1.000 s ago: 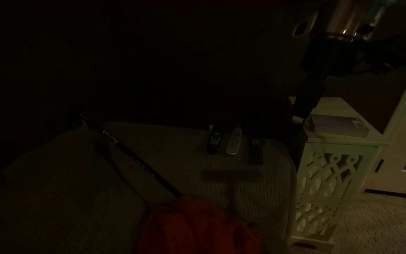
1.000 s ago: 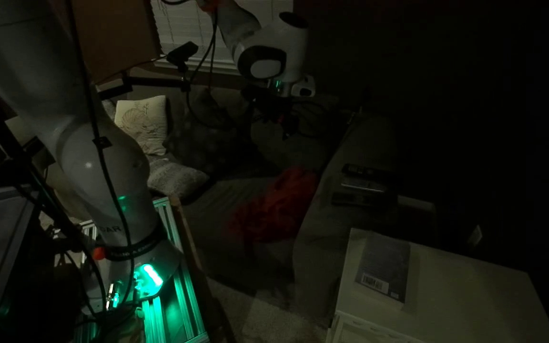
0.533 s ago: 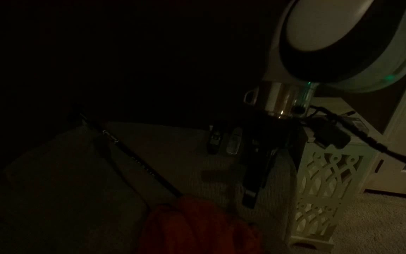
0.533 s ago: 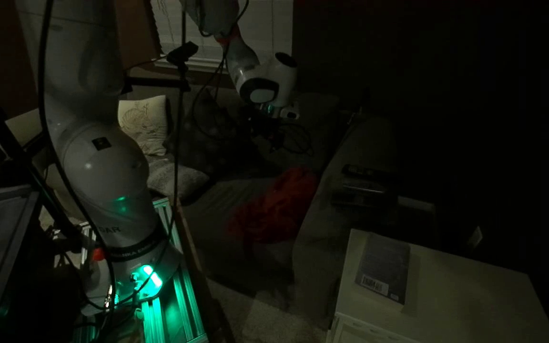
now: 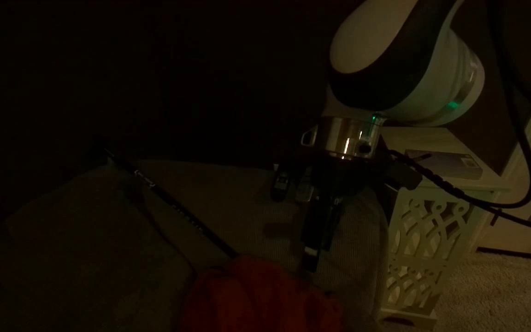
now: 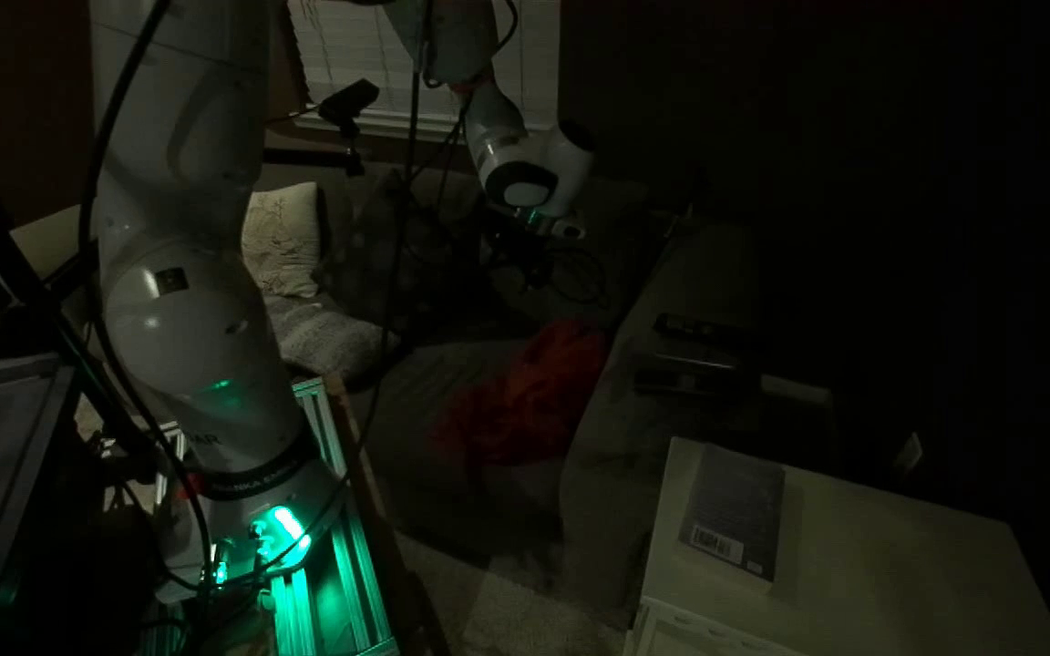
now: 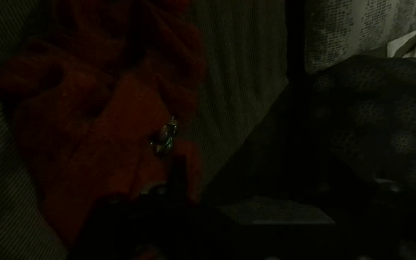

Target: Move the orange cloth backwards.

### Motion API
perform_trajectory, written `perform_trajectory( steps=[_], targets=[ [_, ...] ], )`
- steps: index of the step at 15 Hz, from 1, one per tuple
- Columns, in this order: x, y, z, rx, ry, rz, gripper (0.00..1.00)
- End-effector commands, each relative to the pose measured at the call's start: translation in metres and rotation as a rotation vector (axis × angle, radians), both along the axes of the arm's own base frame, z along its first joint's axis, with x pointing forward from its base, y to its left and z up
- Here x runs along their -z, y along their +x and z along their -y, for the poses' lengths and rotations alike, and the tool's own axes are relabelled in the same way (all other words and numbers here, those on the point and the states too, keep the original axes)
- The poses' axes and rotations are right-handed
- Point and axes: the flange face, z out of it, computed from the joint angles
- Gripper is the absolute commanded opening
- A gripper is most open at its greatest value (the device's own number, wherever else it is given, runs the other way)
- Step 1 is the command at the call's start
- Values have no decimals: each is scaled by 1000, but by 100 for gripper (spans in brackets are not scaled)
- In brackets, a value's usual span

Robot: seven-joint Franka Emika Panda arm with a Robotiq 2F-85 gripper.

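Over the dim couch (image 5: 238, 203), the end effector (image 5: 315, 258) has neared the orange cloth (image 5: 261, 295), parted or closed, I cannot tell.

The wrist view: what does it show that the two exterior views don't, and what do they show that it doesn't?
Only the wrist view makes out rows of small dark marks on a pale cushion.

Only the exterior views show the robot's arm, remotes lying on the couch, and a white cabinet with a book on top.

All three share the orange cloth, the couch and the gripper, dim as everything is.
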Motion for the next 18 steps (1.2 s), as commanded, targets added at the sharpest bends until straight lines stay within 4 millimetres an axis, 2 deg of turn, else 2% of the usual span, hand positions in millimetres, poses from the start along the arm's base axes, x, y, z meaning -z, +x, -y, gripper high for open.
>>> perform_trajectory(
  steps=[1,5,7,11,12,13,15,17,18],
  targets=[
    [34,24,-20,192,10,-52,100],
    [86,48,-44,396,-4,-100,100],
    [113,54,-62,430,-20,-116,100],
    [158,43,-105,371,-120,-175,100],
    [162,41,-112,350,-130,-215,100],
    [153,34,-97,364,-104,-176,100],
    [161,30,-105,357,-107,-184,100],
    [159,34,-100,366,-105,-182,100],
    [164,35,-105,384,-120,-158,100]
  ],
)
